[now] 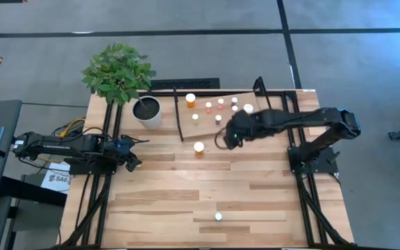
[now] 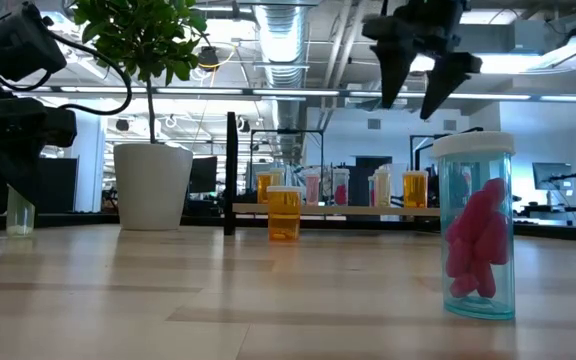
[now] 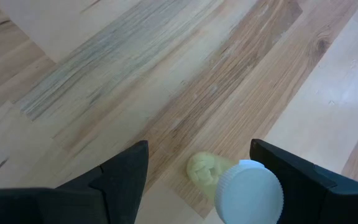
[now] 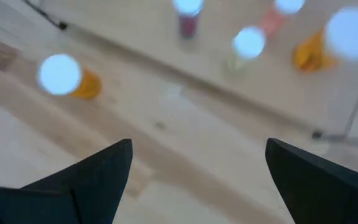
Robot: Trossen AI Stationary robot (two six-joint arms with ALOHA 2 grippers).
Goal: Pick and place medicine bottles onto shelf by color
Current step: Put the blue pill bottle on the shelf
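Pale striped-plank tabletop (image 1: pixel 172 180); light wood shelf (image 1: pixel 210 114) with black uprights; white-capped orange bottle (image 2: pixel 283 212); clear bottle (image 2: pixel 479 225) with pink contents; pale yellowish bottle (image 3: pixel 241 186), possibly greenish; white pot (image 1: pixel 148 111), green leaves.

- Only text: partial "SA6"-like print on white sheet (image 1: pixel 56 180) under table edge, just behind left gripper (image 1: pixel 135 162); rest cut off.
- Bottles, shelf: no legible labels.

table (image 1: pixel 158 201) | carries: shelf (image 1: pixel 255 101), plant pot (image 1: pixel 146 111), bottles (image 1: pixel 199 147)
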